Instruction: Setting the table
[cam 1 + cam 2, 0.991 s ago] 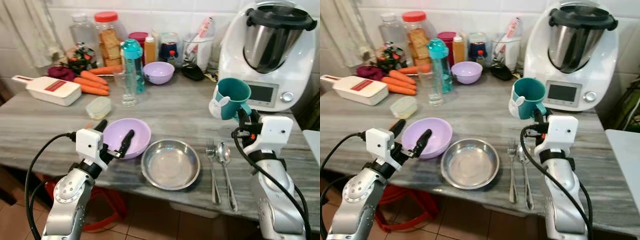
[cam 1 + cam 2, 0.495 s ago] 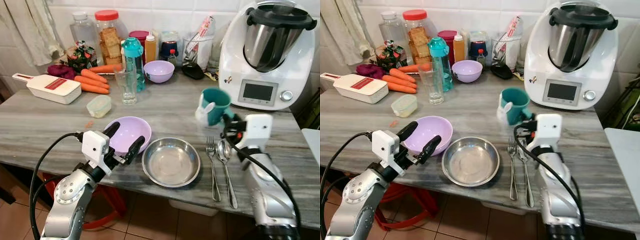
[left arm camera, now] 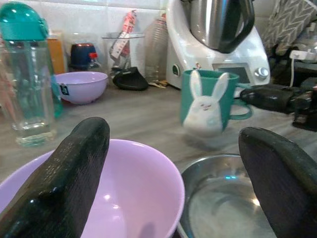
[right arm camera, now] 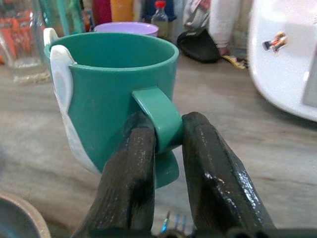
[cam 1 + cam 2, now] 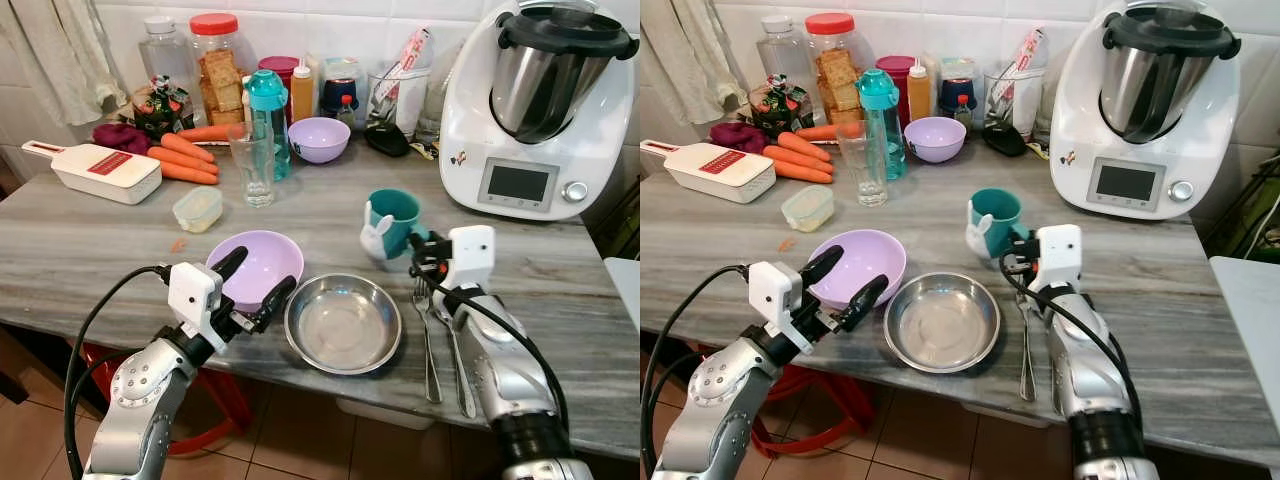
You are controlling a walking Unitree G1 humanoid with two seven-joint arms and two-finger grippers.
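Right gripper (image 4: 166,144) clamps teal mug (image 5: 391,224) handle just behind steel bowl (image 5: 343,324) rim; left gripper (image 5: 252,282) spread.

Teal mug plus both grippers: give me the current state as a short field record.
mug: teal mug with white bunny, upright, low over or on the counter beyond the steel bowl; contact unclear
right gripper: shut on the mug handle
left gripper: open, straddling the near rim of the lilac bowl
cutlery: fork and spoon right of the steel bowl
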